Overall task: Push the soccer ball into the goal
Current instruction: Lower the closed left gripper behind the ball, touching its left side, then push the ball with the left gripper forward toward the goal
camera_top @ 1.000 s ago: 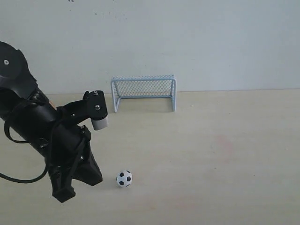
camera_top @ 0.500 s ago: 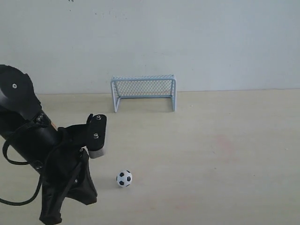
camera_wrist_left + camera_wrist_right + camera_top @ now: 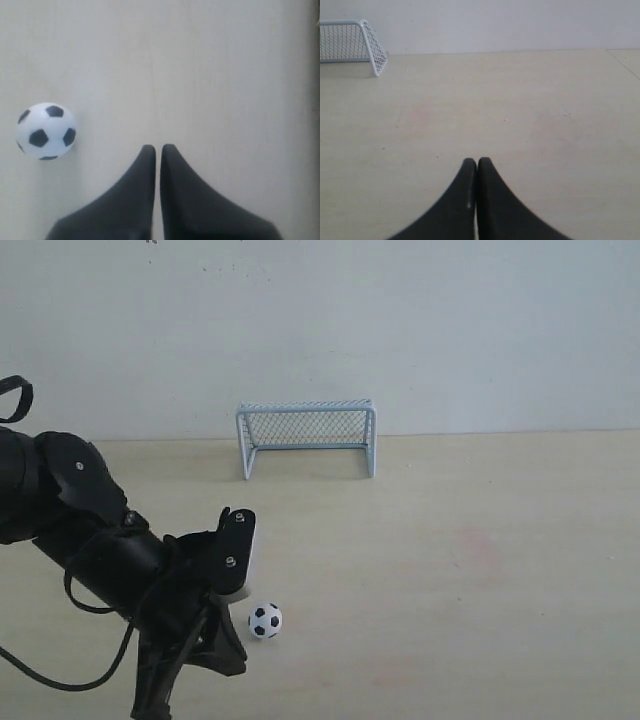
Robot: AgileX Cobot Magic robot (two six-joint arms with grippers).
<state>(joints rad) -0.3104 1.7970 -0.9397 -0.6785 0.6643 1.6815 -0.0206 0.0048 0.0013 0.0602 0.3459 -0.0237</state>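
The soccer ball (image 3: 265,620), white with black patches, rests on the pale table in front of the goal and to its left. It also shows in the left wrist view as the ball (image 3: 46,131). The pale blue-grey goal (image 3: 306,436) with mesh netting stands at the back by the wall. My left gripper (image 3: 228,660) is low over the table just left of the ball and apart from it. In the left wrist view this gripper (image 3: 157,148) is shut and holds nothing. My right gripper (image 3: 477,161) is shut and holds nothing, far from the goal (image 3: 351,42).
A plain white wall (image 3: 450,330) runs behind the table right behind the goal. The black left arm (image 3: 90,540) with its cables fills the lower left. The right arm is outside the exterior view.
The left arm has dropped lower and swung right, bringing its shut gripper close beside the ball. The ball and the goal have not moved.
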